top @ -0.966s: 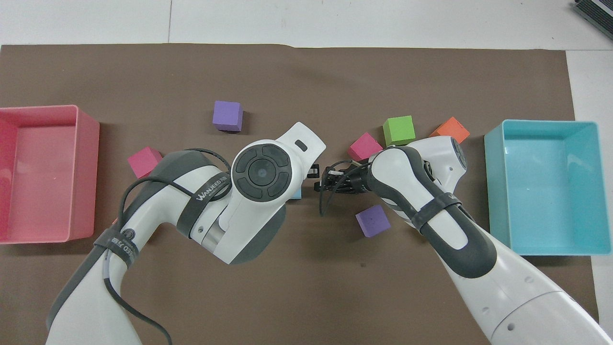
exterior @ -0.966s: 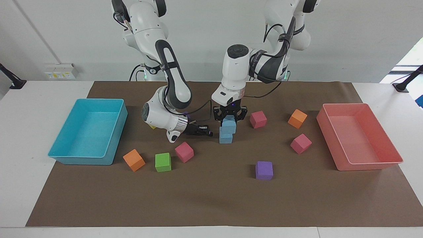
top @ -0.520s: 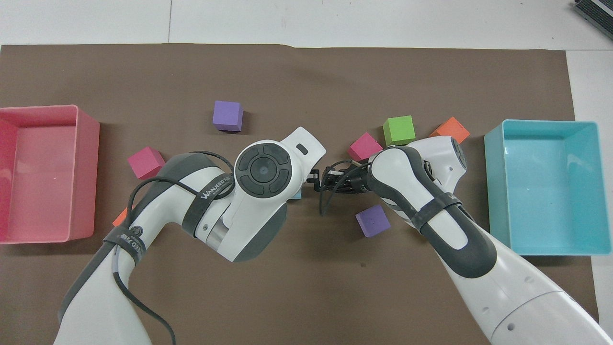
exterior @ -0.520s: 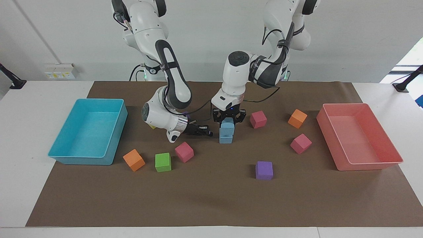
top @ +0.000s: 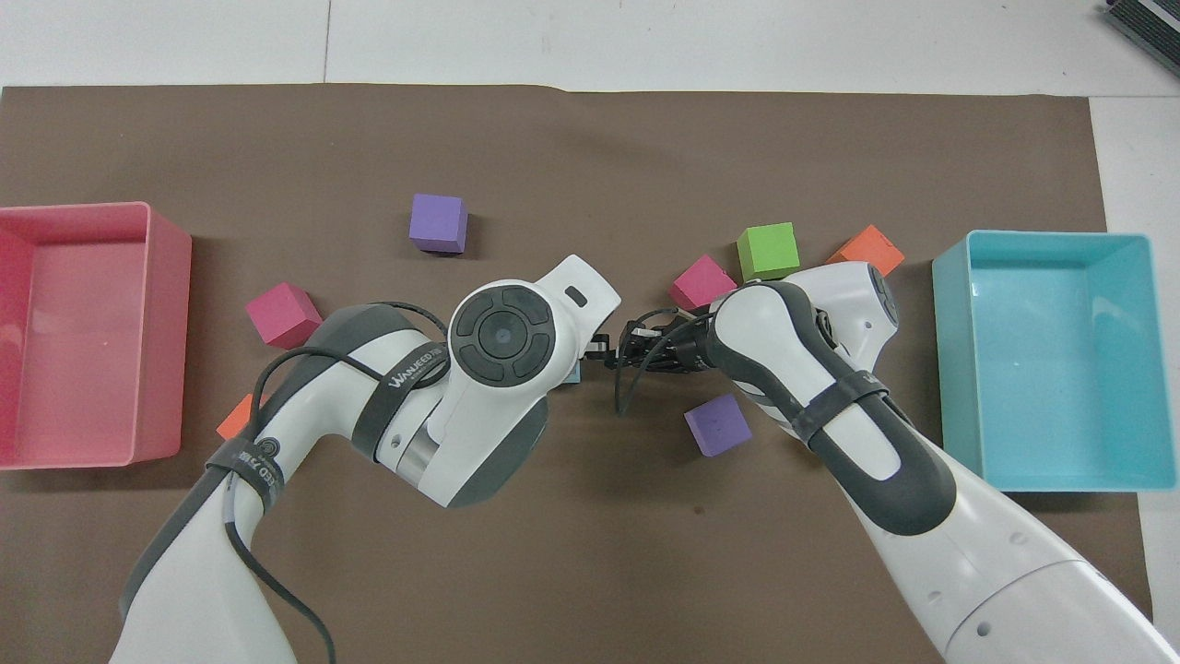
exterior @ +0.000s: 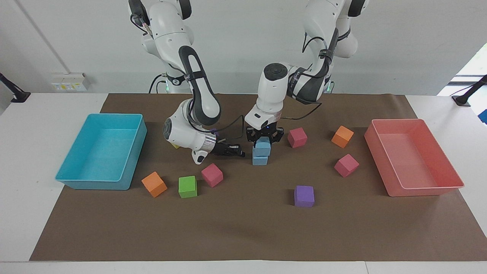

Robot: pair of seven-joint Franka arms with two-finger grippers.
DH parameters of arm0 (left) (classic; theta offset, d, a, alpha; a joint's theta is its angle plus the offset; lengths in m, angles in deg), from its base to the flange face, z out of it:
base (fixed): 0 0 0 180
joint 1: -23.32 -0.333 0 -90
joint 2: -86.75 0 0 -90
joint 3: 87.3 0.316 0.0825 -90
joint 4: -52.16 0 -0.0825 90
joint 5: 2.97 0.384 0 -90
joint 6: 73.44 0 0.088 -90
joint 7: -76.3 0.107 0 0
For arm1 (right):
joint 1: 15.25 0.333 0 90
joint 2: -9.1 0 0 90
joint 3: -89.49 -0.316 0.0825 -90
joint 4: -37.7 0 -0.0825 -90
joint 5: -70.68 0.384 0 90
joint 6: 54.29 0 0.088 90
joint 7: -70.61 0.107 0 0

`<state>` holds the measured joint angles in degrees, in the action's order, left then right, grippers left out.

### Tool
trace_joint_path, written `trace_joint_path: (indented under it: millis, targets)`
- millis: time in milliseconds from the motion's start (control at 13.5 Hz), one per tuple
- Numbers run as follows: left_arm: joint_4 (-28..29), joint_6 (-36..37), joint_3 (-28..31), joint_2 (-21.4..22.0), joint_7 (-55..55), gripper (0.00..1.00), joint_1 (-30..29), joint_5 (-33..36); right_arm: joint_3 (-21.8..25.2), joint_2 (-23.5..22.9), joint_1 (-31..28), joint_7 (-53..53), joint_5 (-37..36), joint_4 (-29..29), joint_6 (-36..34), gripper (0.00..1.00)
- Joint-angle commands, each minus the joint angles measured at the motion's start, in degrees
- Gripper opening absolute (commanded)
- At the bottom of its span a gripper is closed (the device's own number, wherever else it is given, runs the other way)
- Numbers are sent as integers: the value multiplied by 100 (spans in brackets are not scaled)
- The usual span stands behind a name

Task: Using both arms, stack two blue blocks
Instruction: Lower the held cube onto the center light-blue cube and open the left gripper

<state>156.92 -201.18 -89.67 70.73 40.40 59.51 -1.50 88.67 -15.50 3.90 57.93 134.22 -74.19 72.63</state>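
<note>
Gripping the upper blue block [exterior: 262, 145], the left pincer [exterior: 263, 139] is setting it squarely on the lower blue block [exterior: 260, 160] mid-worktop; the right pincer [exterior: 233, 150], shut and empty, is waiting just beside the stack.

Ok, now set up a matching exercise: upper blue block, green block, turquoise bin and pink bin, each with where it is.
1. upper blue block
2. green block
3. turquoise bin
4. pink bin

A. at the left arm's end
B. held by the left gripper
C. at the right arm's end
D. between an orange block and a pink block

Pairs: 1-B, 2-D, 3-C, 4-A
</note>
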Motion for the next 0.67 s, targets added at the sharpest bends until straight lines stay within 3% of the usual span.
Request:
trace_joint_path:
  millis: [0, 595]
  targets:
    - [203, -191, -26, 99, 153, 0, -77, -129, -32, 69, -78, -306, 229, -104, -88, 0]
    - [282, -340, -35, 117, 188, 0, -77, -129, -24, 69, -78, -306, 229, -104, -79, 0]
